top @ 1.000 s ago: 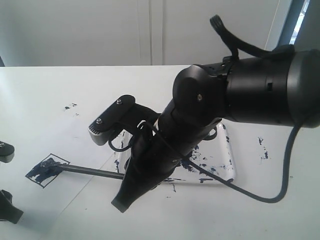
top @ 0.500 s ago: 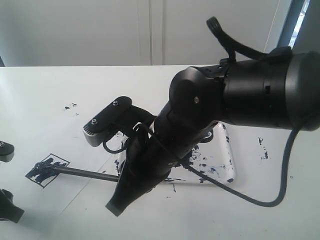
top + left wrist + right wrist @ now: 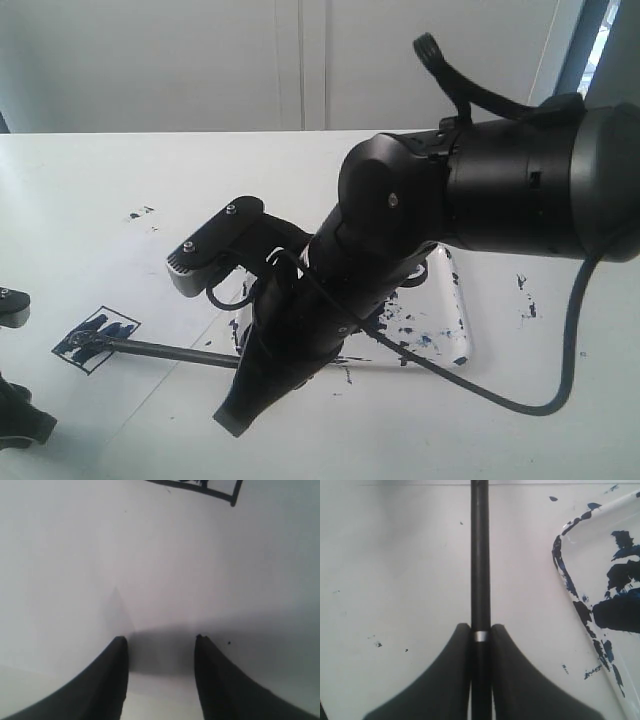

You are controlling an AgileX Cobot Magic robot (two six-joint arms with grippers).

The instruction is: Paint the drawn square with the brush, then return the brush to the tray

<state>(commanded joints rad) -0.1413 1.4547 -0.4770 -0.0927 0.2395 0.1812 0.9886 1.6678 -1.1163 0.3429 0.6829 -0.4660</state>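
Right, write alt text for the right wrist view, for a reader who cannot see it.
The right claw is shut on a thin black brush whose handle runs straight ahead over a white surface flecked with paint. Beside it lies the corner of a clear tray blotched with dark blue paint.

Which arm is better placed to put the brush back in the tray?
Right: the right gripper is shut on the brush, whose tip rests in the drawn square, and the tray lies close by. The left gripper is open and empty.
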